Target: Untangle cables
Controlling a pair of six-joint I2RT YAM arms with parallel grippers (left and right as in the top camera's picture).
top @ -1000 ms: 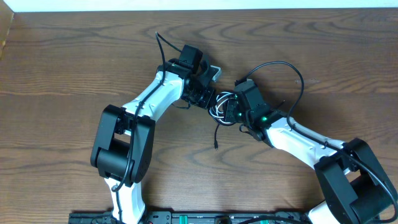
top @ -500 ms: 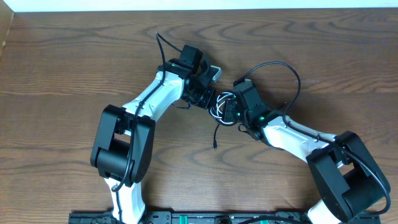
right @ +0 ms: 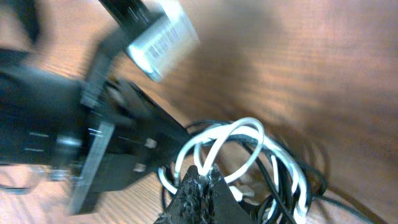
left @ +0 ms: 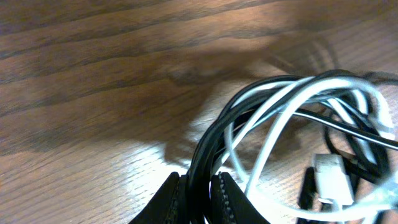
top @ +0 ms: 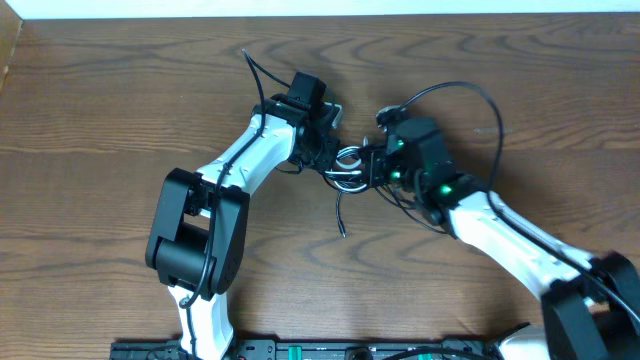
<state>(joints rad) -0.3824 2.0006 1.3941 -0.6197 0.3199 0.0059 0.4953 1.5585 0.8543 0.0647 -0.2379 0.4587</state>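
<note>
Because the cables [top: 349, 160] are thin, light and limp, they will likely slide freely until a loop snags, then cinch into a knot if pulled hard. They sit bunched between both grippers, over the middle of the table [top: 100, 100]. The left gripper [left: 200, 198] is nearly closed, clamping a few black strands. The right gripper [right: 200, 183] is pinched fully together at the tangle, apparently on a white loop. The best hold is probably one strand near a plug, eased out slowly.
</note>
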